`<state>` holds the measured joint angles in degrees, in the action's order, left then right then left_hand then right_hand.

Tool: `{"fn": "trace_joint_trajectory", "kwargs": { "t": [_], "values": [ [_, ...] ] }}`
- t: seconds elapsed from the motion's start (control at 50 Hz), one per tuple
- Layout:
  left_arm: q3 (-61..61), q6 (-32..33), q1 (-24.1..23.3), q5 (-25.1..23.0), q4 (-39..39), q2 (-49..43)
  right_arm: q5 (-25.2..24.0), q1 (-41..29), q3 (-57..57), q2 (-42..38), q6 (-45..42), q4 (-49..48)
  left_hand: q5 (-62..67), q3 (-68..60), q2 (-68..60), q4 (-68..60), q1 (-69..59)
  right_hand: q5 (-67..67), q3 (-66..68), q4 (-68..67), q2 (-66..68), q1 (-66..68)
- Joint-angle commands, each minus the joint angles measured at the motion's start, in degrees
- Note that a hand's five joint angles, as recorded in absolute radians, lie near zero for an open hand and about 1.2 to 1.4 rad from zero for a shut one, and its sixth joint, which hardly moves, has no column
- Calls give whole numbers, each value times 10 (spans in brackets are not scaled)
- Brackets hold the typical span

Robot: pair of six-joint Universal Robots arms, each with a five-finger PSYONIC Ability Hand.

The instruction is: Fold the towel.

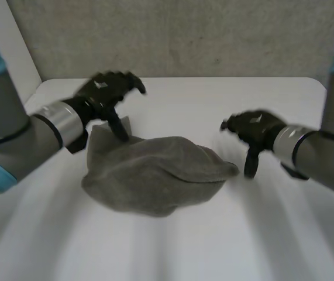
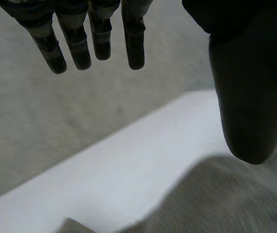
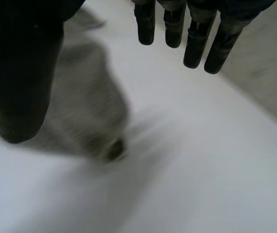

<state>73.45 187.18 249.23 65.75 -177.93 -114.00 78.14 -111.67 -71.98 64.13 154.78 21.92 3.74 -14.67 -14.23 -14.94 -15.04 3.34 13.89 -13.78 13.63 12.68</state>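
Observation:
A grey towel [image 1: 155, 172] lies crumpled in a heap on the middle of the white table [image 1: 213, 105]. My left hand [image 1: 105, 91] hovers over the towel's far left corner, open, its thumb [image 2: 250, 92] pointing down just above the cloth [image 2: 225, 199] and its fingers [image 2: 97, 36] spread with nothing in them. To the right of the towel's right end my right hand [image 1: 254, 129] is open and empty. In the right wrist view the towel [image 3: 80, 102] lies below the thumb [image 3: 22, 73], apart from the fingers [image 3: 196, 34].
A grey wall [image 1: 184, 35] stands behind the table's far edge. Bare table lies in front of the towel and to its right.

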Motion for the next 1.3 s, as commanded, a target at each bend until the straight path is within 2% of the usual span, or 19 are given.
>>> {"fn": "trace_joint_trajectory", "kwargs": {
  "t": [0.02, 0.14, 0.18, 0.2, 0.24, 0.26, 0.28, 0.3, 0.34, 0.42, 0.66, 0.82, 0.92, 0.98, 1.04, 1.1, 1.14, 1.2, 1.3],
  "values": [
    [-4, 116, -13, 9, 0, -93, 0, -40, -19, -80, 16, -42, -19, 28, 23, 30, 32, -33, -39, 38, -36, -27],
    [-11, 125, -16, 51, -1, -141, 10, -62, -41, -111, 80, -137, -7, 16, 12, 19, 20, 57, 51, -52, 54, 63],
    [-19, 126, -22, 62, 2, -169, 18, -69, -55, -120, 104, -185, 22, -12, -17, -10, -9, 219, 213, -214, 216, 225],
    [-19, 126, -22, 62, 2, -169, 18, -69, -55, -120, 105, -185, 22, -13, -17, -10, -9, 220, 214, -215, 217, 226],
    [-23, 127, -30, 64, 8, -184, 23, -71, -62, -117, 112, -210, 167, -158, -163, -155, -154, 427, 422, -423, 425, 434],
    [-23, 127, -30, 64, 8, -184, 23, -71, -62, -117, 112, -210, 168, -159, -163, -156, -155, 428, 423, -424, 425, 435],
    [-25, 126, -31, 64, 13, -185, 24, -70, -62, -111, 114, -216, 280, -271, -275, -268, -267, 525, 519, -521, 522, 532],
    [-25, 126, -31, 64, 14, -185, 23, -69, -62, -105, 115, -217, 281, -272, -276, -269, -268, 601, 595, -596, 598, 607],
    [-30, 126, -33, 64, 18, -182, 22, -66, -59, -97, 115, -217, 487, -478, -482, -475, -474, 666, 660, -662, 663, 673],
    [-34, 122, -37, 63, 22, -167, 16, -62, -58, -87, 111, -215, 662, -653, -657, -650, -649, 667, 661, -662, 664, 673],
    [-38, 115, -43, 58, 17, -84, -3, -59, -19, -62, 103, -198, 663, -653, -658, -651, -650, 667, 661, -662, 664, 673],
    [-150, 72, -60, 63, -73, -84, -2, -59, 171, -65, 102, -203, 663, -653, -658, -651, -650, 667, 661, -662, 664, 673],
    [-271, -40, -64, 64, -119, -57, 0, -62, 376, -44, 112, -223, 663, -653, -658, -651, -650, 667, 661, -662, 664, 673],
    [-275, -74, -62, 64, -143, -43, -10, -60, 410, -20, 114, -243, 663, -653, -658, -651, -650, 667, 661, -662, 664, 673],
    [-239, -129, -56, 62, -189, -20, -27, -61, 400, -12, 114, -245, 663, -653, -658, -651, -650, 667, 661, -662, 664, 673],
    [-156, -161, -52, 59, -226, -5, -92, -68, 338, -6, 112, -234, 663, -653, -658, -651, -650, 667, 661, -662, 664, 673],
    [-66, -166, -44, 56, -256, 11, -151, -61, 227, 10, 96, -223, 663, -653, -658, -651, -650, 667, 661, -662, 664, 673],
    [-22, -166, -38, 52, -270, 13, -161, -60, 174, 16, 75, -217, 663, -653, -658, -651, -650, 667, 661, -662, 664, 673],
    [114, -165, -26, -11, -296, 10, -129, -61, 5, 20, -74, -194, 651, -642, -646, -639, -638, 667, 661, -662, 664, 673]
  ]
}}
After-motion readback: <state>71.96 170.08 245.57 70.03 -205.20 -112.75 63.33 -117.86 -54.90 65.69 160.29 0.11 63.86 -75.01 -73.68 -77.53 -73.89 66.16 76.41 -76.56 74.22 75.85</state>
